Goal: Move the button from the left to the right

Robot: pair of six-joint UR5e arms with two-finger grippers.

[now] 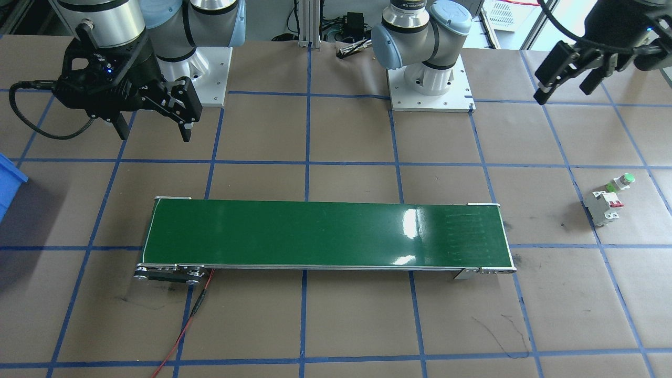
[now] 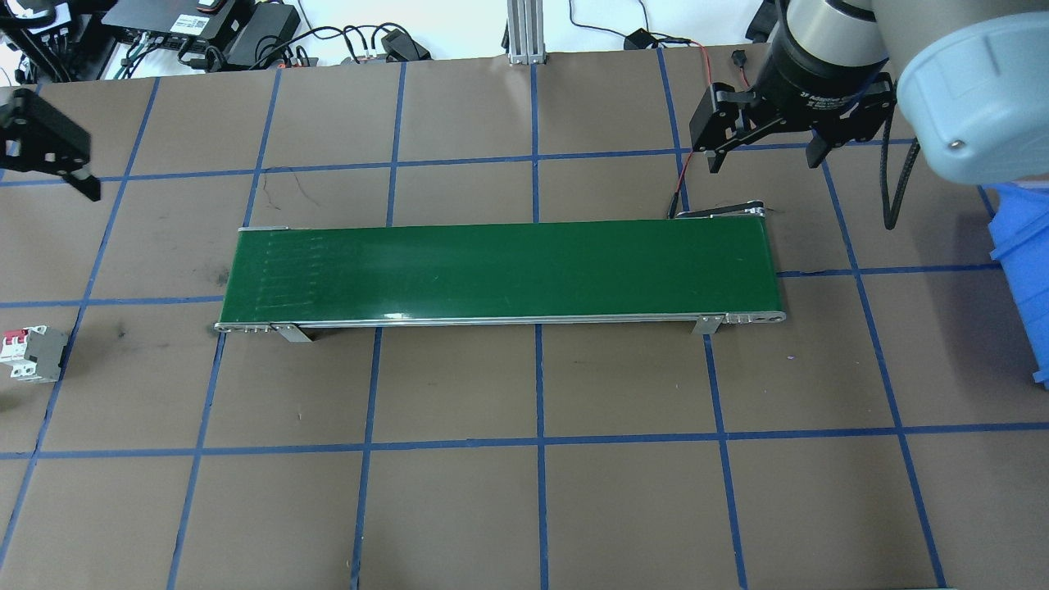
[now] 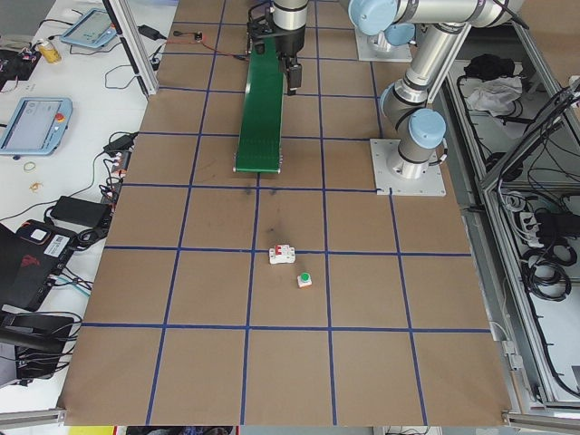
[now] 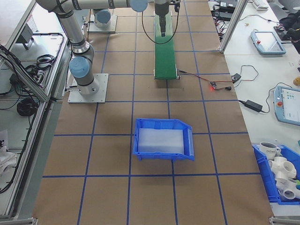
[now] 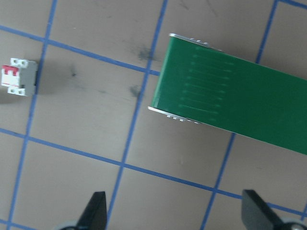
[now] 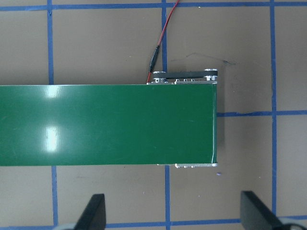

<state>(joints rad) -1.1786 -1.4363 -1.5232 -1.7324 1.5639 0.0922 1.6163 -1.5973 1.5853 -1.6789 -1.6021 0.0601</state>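
The button (image 1: 623, 181), a small green-capped push-button, rests on the brown table at the robot's left end, just beyond a white breaker (image 1: 605, 207); the exterior left view also shows the button (image 3: 305, 280). The overhead and both wrist views do not show it. My left gripper (image 1: 564, 89) hovers open and empty, high above the table, back from the button toward the robot. Its fingers (image 5: 96, 211) frame bare table, with the breaker (image 5: 19, 77) off to one side. Over the conveyor's right end my right gripper (image 2: 764, 160) hangs open and empty.
A long green conveyor belt (image 2: 500, 270) lies across the middle of the table, with a red wire (image 1: 181, 331) trailing from its right end. A blue bin (image 4: 164, 140) sits on the robot's right side. Blue tape lines grid the table.
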